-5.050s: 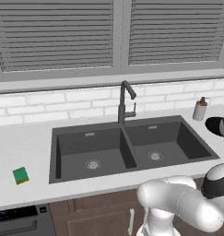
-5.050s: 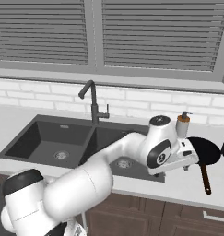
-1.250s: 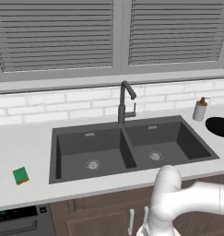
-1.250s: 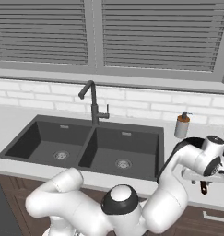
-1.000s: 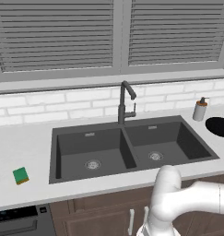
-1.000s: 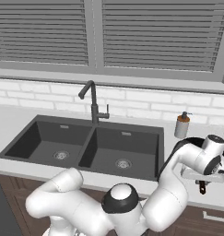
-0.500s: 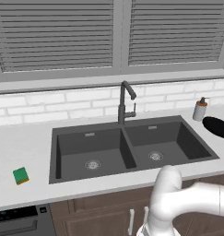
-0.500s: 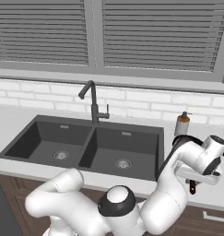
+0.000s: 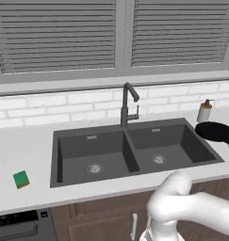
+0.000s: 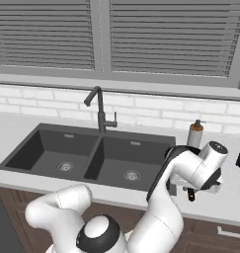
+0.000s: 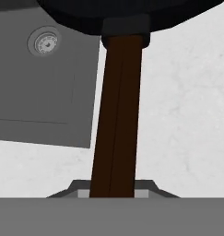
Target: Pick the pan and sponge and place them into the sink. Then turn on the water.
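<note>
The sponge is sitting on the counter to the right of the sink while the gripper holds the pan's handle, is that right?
Not quite. The sponge lies on the counter to the left of the sink, as the left base view shows. The gripper does hold the pan by its handle.

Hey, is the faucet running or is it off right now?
Off. No stream comes from the faucet, and both basins of the sink look dry, drains bare.
</note>
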